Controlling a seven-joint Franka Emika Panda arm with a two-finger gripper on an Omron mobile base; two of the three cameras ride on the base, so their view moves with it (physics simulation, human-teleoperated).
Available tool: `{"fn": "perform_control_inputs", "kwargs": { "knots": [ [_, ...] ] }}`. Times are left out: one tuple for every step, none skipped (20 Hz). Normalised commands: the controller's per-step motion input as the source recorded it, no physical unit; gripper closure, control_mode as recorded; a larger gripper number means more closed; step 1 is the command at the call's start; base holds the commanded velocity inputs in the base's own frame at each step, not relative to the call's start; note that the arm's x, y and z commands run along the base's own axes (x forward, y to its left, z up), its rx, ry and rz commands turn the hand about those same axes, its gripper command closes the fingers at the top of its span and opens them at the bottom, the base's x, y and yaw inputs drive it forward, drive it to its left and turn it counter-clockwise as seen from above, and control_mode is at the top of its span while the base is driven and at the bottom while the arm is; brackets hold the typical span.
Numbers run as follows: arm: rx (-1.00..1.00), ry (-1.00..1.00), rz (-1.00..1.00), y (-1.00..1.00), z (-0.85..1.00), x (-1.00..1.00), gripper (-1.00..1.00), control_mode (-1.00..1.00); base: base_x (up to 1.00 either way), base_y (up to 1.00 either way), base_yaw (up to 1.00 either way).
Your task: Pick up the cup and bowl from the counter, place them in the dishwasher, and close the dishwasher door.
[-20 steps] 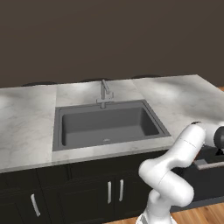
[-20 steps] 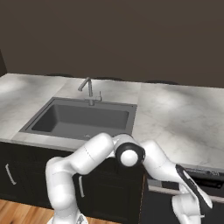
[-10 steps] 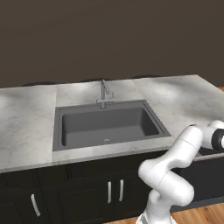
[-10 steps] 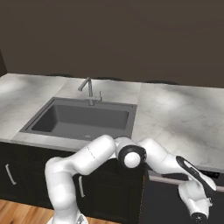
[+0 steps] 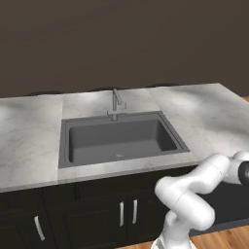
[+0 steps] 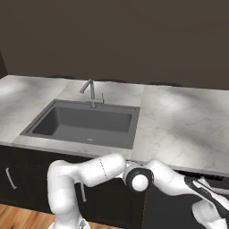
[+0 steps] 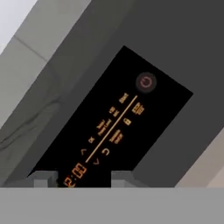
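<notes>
Your counter carries one dark sink and one tap; I count no cup and no bowl on it, so I judge them already loaded. The dishwasher door stands close before the claw, nearly upright, its one black control panel facing you. The fingertips stand apart, clamping nothing. Push squarely on the upper edge, steadily, until the door seats.

Pale marble counter with sunken dark sink (metal tap behind it)
</notes>
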Motion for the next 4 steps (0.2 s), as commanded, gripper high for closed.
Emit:
{"fn": "perform_control_inputs", "kwargs": {
  "knots": [
    [0.00,0.00,0.00,-0.50,-0.49,0.72,-1.00,-1.00,0.00,0.00,0.00],
    [0.00,0.00,0.00,-0.49,-0.50,0.76,-1.00,-1.00,0.00,0.00,0.00],
    [0.00,0.00,0.00,-0.50,-0.51,0.81,-1.00,-1.00,0.00,0.00,0.00],
    [0.00,0.00,0.00,-0.49,-0.53,0.84,-1.00,-1.00,0.00,0.00,0.00]
  ]
}}
